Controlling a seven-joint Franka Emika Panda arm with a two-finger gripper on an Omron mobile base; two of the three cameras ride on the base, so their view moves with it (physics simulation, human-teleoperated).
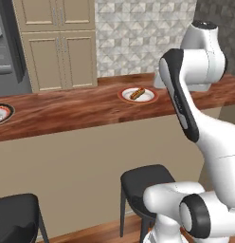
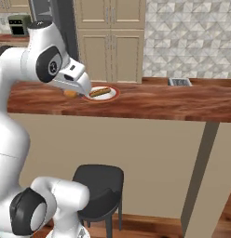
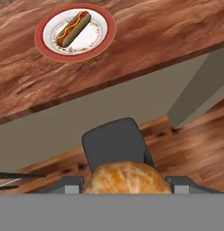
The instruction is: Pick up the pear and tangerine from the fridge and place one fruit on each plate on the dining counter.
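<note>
Hand view shows the gripper (image 3: 127, 187) pinching the tangerine (image 3: 126, 177) between its fingertips, carried high so it can be lowered onto a plate (image 3: 76, 32). That plate lies on the counter (image 3: 145, 36) ahead of the fruit and already bears a hot dog (image 3: 74, 30). In the right base view the tangerine (image 2: 70, 93) hangs just beside the plate's rim.

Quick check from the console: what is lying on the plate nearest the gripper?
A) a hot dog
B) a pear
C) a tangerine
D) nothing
A: the plate on the dining counter holds a hot dog; the tangerine sits in the gripper.
</note>
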